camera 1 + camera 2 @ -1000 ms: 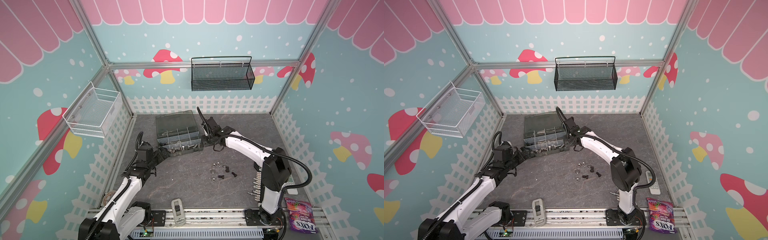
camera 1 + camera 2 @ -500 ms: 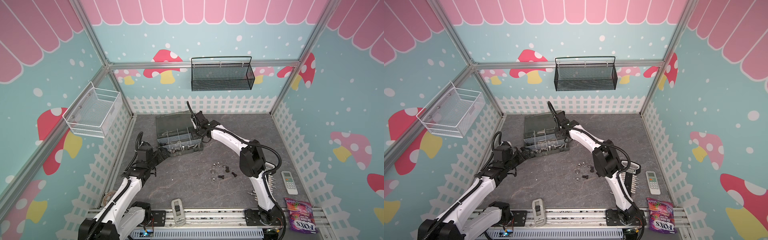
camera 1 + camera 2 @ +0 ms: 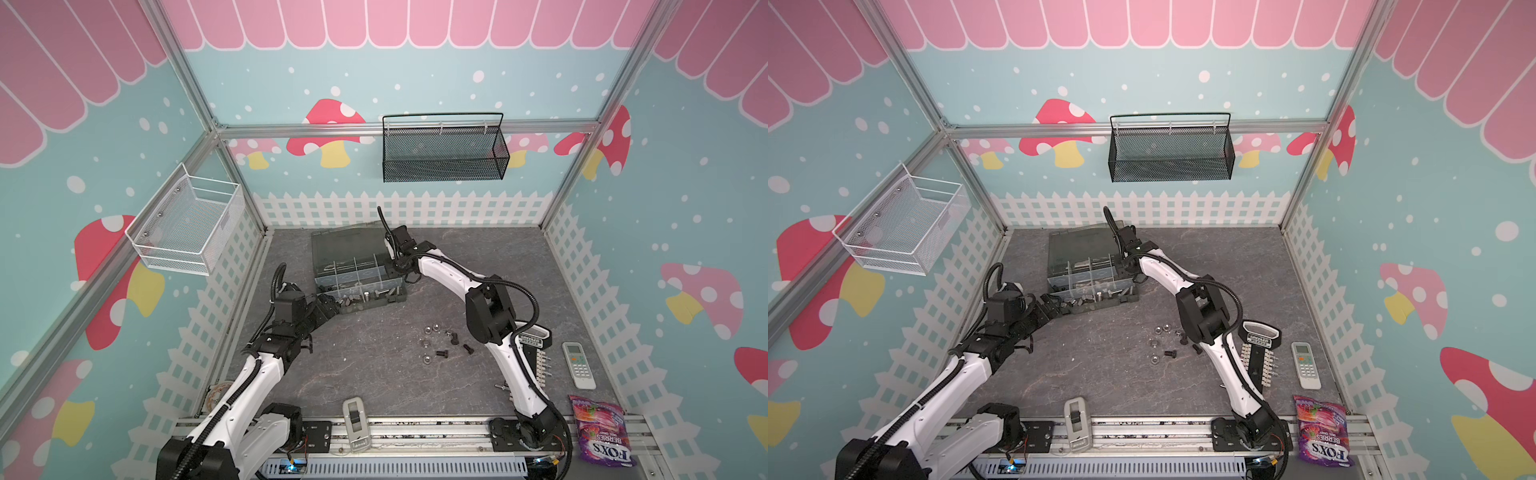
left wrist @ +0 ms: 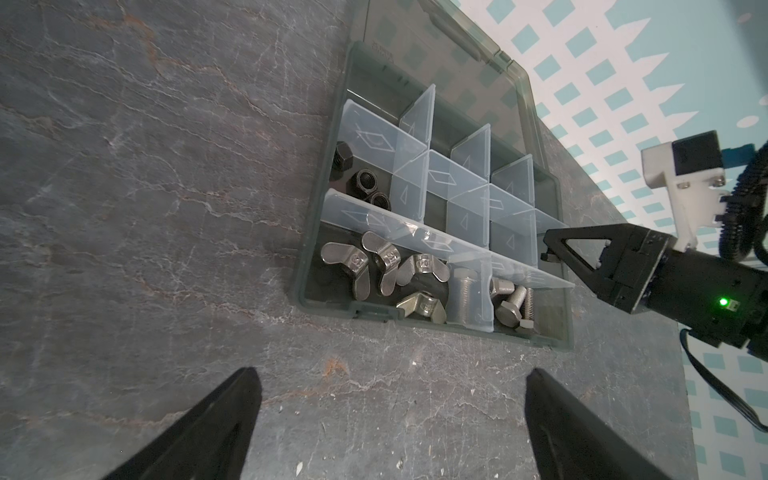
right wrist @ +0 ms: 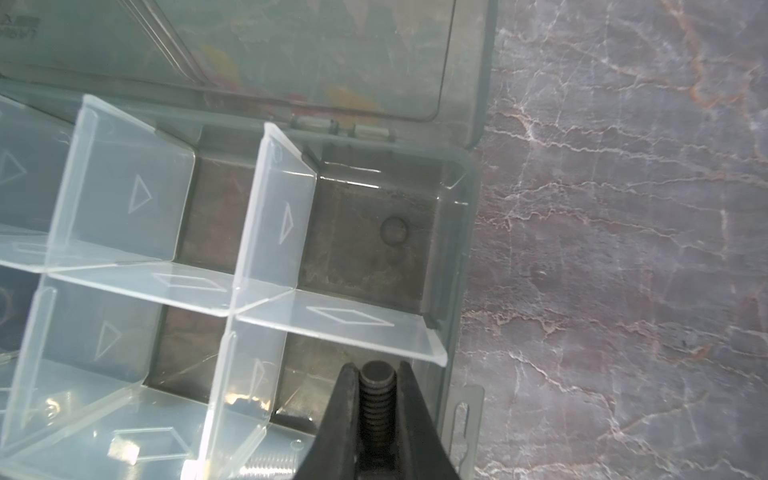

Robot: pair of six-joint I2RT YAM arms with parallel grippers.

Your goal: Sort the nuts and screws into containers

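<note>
Delivery under way: I am holding one black screw point(image 5: 376, 399) pinched in the right gripper point(image 5: 376, 374), which is hanging above the right end of the open box point(image 3: 365, 306). The screw's long axis is running along the fingers, with its threaded end pointing out past the tips at the end compartment point(image 5: 309, 365) directly beneath, just on the near side of a clear divider point(image 5: 340, 328). A drop is looking like the coming move, since the target is lying straight below rather than off to a side.

The left gripper point(image 4: 392, 372) is hovering spread wide and empty over bare table point(image 3: 374, 374) by the box's near-left corner, close to the wing nuts point(image 4: 374, 270) and silver screws point(image 4: 513, 303) lying in the near row. On the table near and right of the box, loose screws point(image 3: 441, 353) and nuts point(image 3: 430, 329) are sitting closer to the right arm.

The screw's head is hiding between the fingers. In both top views the wrist is covering the fingertips, and glare is keeping me from telling what the end compartment holds.
</note>
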